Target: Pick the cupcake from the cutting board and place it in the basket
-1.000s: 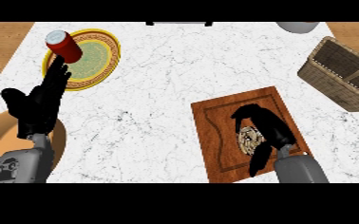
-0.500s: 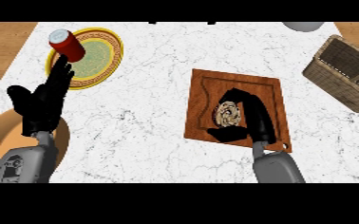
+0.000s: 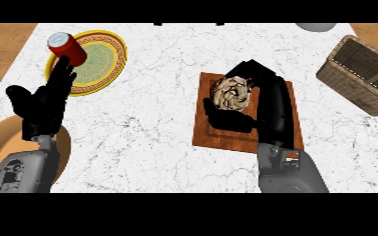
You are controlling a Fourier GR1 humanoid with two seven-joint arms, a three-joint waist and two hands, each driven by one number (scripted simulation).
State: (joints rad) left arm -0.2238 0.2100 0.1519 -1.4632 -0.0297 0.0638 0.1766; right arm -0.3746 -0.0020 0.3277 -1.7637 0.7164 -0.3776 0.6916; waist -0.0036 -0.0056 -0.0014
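Observation:
A cupcake (image 3: 232, 93) with pale swirled frosting is held above the brown wooden cutting board (image 3: 218, 134) at the middle right. My right hand (image 3: 267, 100) wraps it: fingers curl over its far side and the thumb lies along its near side. The wicker basket (image 3: 353, 74) stands at the right edge, apart from the board. My left hand (image 3: 43, 103) rests open at the left, fingers pointing up.
A yellow-rimmed green plate (image 3: 100, 64) lies at the back left with a red can (image 3: 66, 48) standing on its left rim, just above my left hand. A grey bowl (image 3: 317, 26) peeks in at the back right. The counter's left edge shows wood beyond it.
The board has shifted, so it now lies nearer the middle. My right hand's fingers have curled closer round the cupcake. The left hand stays open.

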